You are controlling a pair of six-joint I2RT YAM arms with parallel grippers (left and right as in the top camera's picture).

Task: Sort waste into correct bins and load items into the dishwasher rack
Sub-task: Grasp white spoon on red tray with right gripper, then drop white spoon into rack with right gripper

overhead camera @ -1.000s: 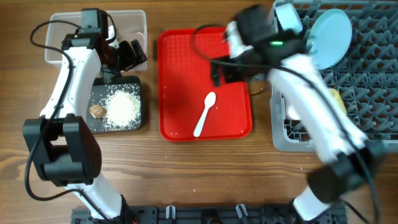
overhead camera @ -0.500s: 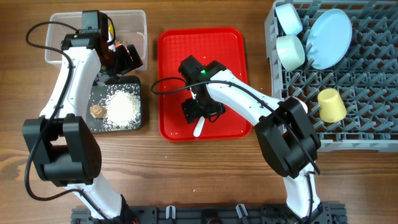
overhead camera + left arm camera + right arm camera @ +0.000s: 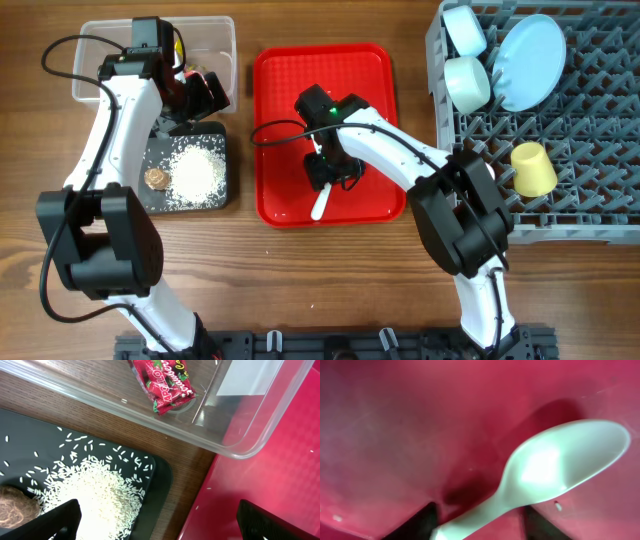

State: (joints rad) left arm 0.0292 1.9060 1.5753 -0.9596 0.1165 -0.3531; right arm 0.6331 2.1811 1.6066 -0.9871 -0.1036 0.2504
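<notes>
Right tool low over flat red serving tray, fingers straddling the handle of the white plastic spoon lying flat directly beneath – set up for a pinch, I judge. Fingers parted, nothing clamped; contact with handle unclear. Left tool spread wide, empty, above rim of shallow black tray

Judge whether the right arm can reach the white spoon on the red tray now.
Probably yes: the right gripper hangs over the spoon, jaws open either side of its handle, nothing between.
</notes>
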